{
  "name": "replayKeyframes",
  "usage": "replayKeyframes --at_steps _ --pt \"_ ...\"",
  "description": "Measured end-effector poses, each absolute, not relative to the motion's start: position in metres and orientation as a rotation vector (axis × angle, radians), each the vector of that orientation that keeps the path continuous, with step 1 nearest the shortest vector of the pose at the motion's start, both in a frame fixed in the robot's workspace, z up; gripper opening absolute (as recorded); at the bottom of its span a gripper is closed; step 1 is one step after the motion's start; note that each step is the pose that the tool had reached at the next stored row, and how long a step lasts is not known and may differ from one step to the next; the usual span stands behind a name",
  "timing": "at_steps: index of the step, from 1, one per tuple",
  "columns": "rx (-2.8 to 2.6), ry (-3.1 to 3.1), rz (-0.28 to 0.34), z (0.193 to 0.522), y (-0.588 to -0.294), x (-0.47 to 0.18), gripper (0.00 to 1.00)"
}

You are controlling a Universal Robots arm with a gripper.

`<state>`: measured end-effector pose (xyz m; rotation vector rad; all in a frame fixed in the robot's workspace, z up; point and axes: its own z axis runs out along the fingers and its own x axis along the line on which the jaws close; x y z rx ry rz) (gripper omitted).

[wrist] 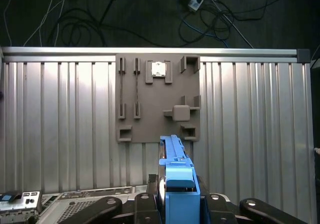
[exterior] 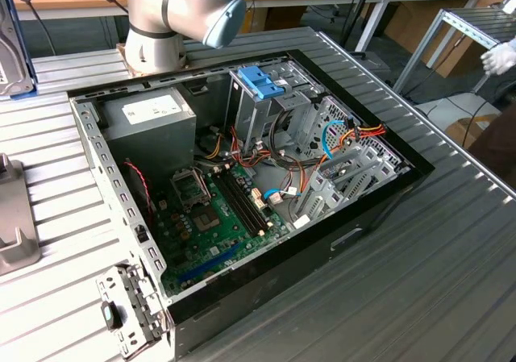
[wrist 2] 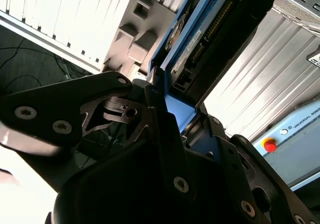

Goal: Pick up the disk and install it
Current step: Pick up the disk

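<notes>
My gripper [wrist: 177, 200] is shut on the disk [wrist: 176, 170], a flat drive in a light-blue carrier that stands edge-on between the black fingers [wrist: 150, 189]. In the second wrist view the disk [wrist 2: 200, 34] shows its dark body and blue frame, clamped at its lower end by the gripper [wrist 2: 167, 112]. It hangs above the ribbed metal table, just in front of a grey fixture plate [wrist: 157, 99]. The open computer case [exterior: 89, 136] lies on the table in the exterior view, with a tall metal drive cage [exterior: 266, 116] inside it.
A blue-handled carrier [exterior: 260, 81] sits on top of the drive cage. Motherboard [exterior: 218, 217], power supply [exterior: 149, 116] and loose cables [exterior: 339, 140] are inside the case. The arm's base [exterior: 161, 23] stands behind it. A white-gloved hand [exterior: 500, 56] is at the exterior view's right. Cables lie on the floor beyond the table edge [wrist: 150, 52].
</notes>
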<state>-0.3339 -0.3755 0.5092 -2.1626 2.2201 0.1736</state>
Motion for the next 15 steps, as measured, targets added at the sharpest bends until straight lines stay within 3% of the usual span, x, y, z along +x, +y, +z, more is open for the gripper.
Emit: replayKeyframes --at_steps 15 --pt "-2.163 2.220 0.174 0.5091 -0.3776 -0.3269 0.37"
